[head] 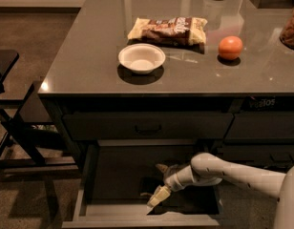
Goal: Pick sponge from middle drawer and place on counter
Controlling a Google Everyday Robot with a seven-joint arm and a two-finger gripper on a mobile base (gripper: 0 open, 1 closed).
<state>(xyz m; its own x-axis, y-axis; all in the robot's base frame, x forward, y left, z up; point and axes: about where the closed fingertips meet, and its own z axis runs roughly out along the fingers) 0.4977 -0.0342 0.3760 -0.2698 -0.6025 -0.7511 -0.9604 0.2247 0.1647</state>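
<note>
The middle drawer (85, 194) is pulled open below the counter (89, 66), showing lighter side walls and a dark floor. My white arm reaches into it from the right, and my gripper (156, 198) is low over the drawer floor near the front. A small dark block, which looks like the sponge (148, 187), lies on the floor right against the gripper's tip, partly hidden by it. I cannot tell whether the gripper touches it.
On the counter are a white bowl (141, 57), a snack bag (168, 29), an orange round fruit (230, 47) and a jar at the right edge (292, 30). A closed drawer front with a black handle (148, 126) is above the open drawer. A dark chair (13, 123) stands at the left.
</note>
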